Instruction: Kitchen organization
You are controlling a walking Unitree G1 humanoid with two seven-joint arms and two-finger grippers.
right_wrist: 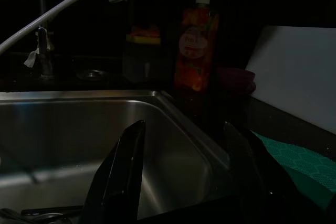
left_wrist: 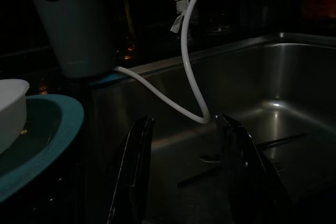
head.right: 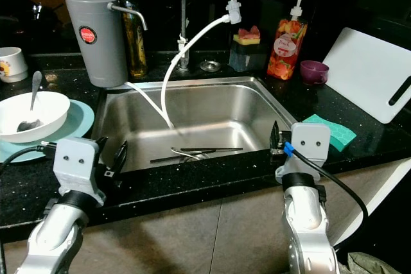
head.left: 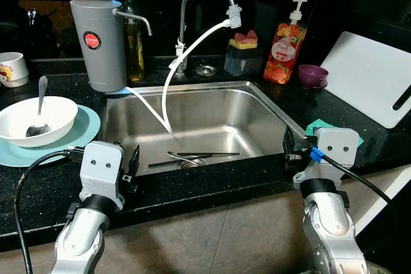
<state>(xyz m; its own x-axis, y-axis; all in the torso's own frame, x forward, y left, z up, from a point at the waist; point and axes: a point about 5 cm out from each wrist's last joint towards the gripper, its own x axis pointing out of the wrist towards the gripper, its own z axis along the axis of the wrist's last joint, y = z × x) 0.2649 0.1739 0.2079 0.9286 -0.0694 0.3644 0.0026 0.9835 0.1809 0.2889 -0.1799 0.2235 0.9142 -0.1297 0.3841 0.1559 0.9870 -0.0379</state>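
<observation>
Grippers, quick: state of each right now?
Left gripper: open, holding nothing, at the sink's front edge.
Right gripper: open, holding nothing, at the sink's front right corner.

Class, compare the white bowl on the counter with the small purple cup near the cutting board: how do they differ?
The white bowl is wide and shallow; the purple cup is smaller and deeper. The bowl rests on a teal plate and holds a spoon; the cup stands directly on the black counter. The bowl is left of the sink, the cup right. Both stand upright.
</observation>
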